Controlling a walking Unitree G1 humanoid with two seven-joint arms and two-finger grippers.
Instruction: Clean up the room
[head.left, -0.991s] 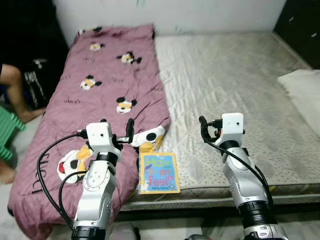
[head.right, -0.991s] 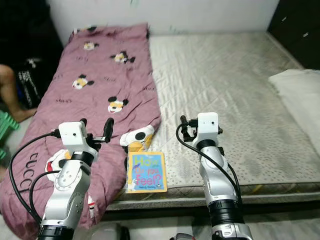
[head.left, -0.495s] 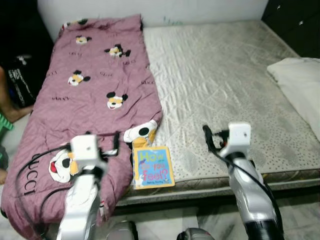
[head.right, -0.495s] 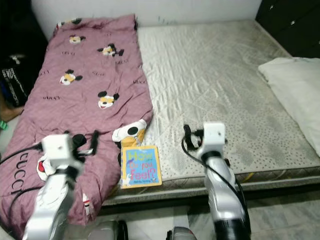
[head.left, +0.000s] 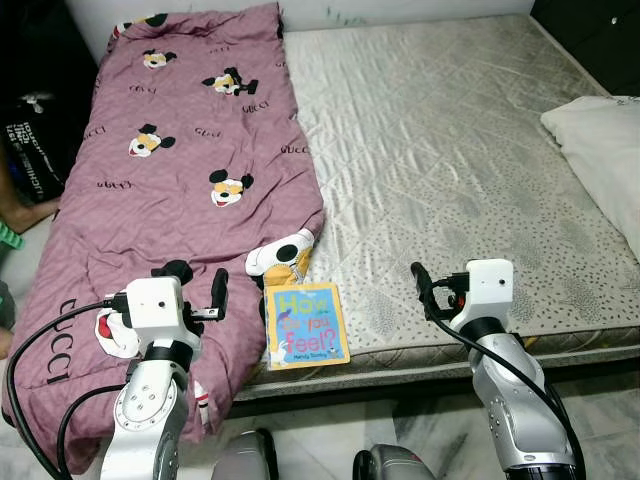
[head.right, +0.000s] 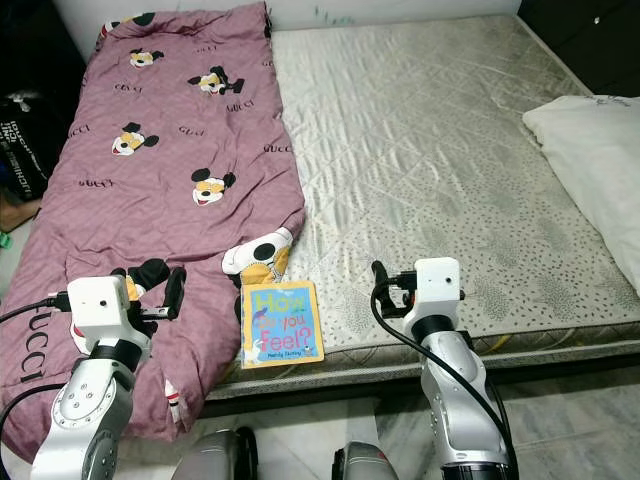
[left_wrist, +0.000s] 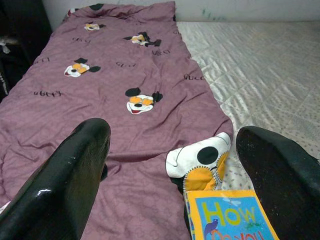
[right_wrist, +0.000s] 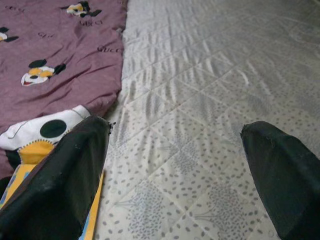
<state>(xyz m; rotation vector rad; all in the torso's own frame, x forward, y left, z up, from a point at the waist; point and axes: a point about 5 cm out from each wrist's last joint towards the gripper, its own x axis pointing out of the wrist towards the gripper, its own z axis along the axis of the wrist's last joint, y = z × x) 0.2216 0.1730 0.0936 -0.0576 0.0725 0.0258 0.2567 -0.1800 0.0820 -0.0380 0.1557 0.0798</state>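
Where the blanket overhangs, its underside hides; book lies beside.

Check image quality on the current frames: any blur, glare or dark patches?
Left and right eye views: sharp and evenly lit, book title readable; far-left corner beside the blanket falls into deep shadow. Left wrist view: blanket crisp, near fingers soft, with a small glare spot. Right wrist view: mattress quilting clear, fingers blurred by closeness.
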